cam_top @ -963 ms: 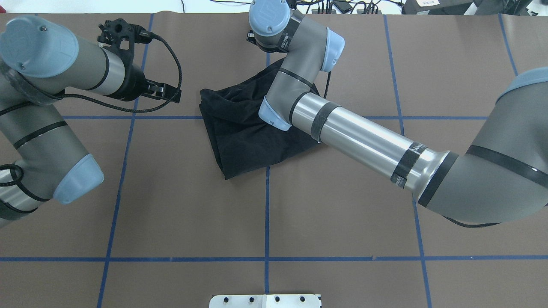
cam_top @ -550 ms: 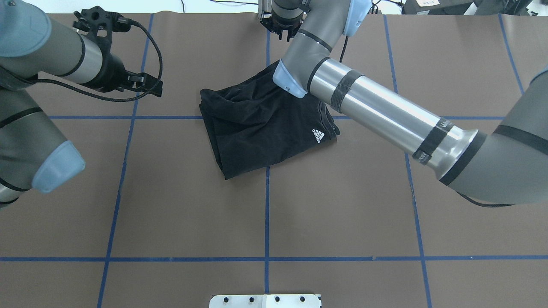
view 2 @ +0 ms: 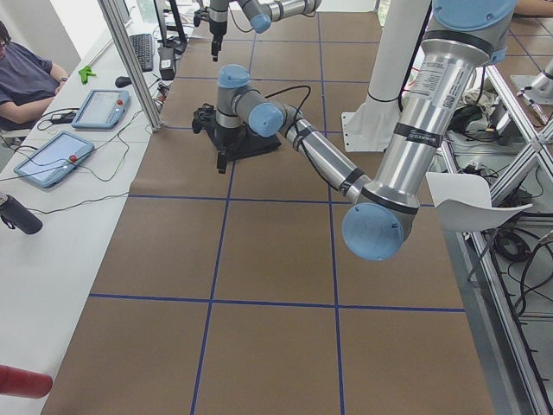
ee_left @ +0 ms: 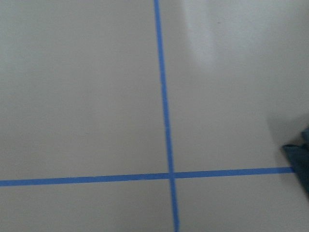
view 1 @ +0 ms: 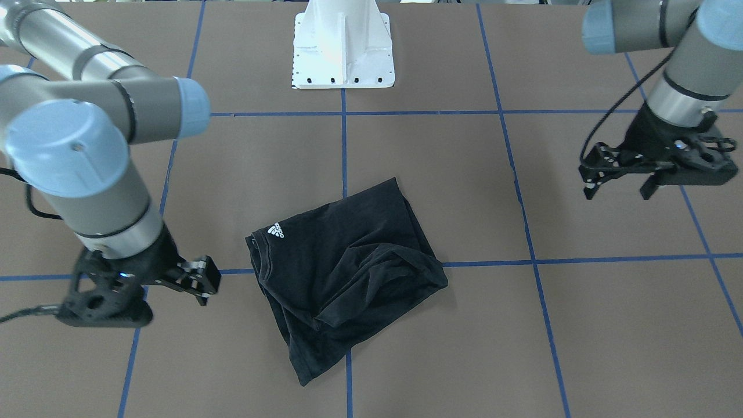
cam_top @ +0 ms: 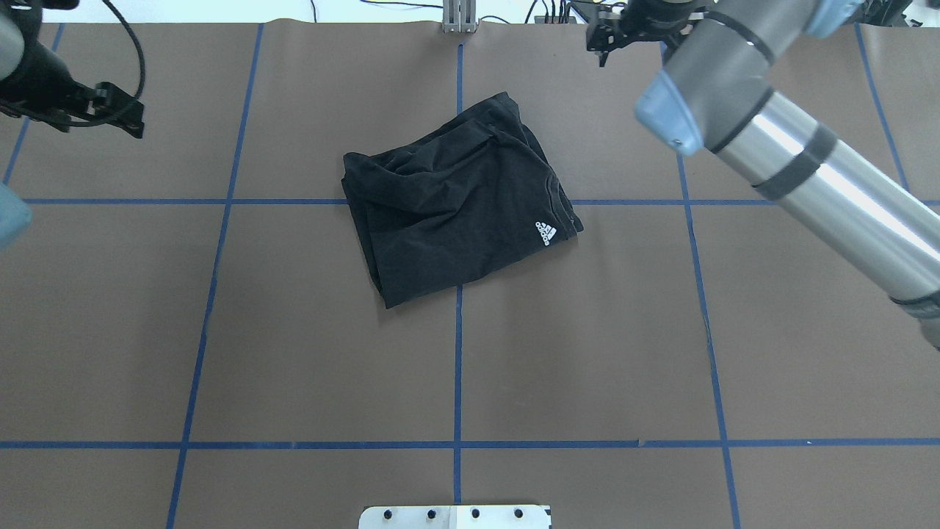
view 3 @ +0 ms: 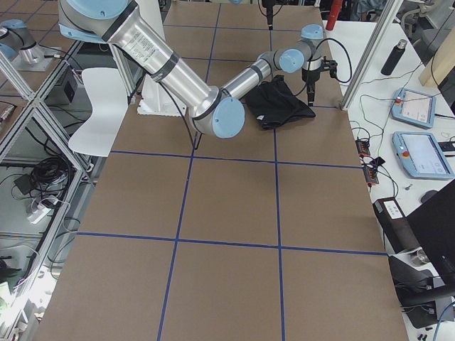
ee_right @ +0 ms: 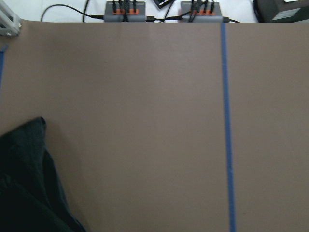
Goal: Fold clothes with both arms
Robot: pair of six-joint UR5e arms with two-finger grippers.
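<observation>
T-shirt lies at mid-table, toward the far side from the robot, over a crossing of the blue tape lines. Nothing touches it.

Progress, as I judge it: folding looks about done. Shirt is down to a compact, roughly rectangular packet w/ sleeves tucked in. Both arms are well apart from it, left gripper off to robot's left, right gripper near the collar side but not touching the cloth. What's left is prob. only tidying, if anything.

Left claw: fingers spread apart, nothing btwn them. Right claw: seen side-on, fingers spread apart; no cloth hangs from it.

Look of the shirt: black, small white logo by the collar at the packet's right corner in overhead view. Packet sits skewed to the grid. Fold isn't crisp: a loose flap bunches along the far edge w/ creases running across, and layers don't line up at the near-left corner.
</observation>
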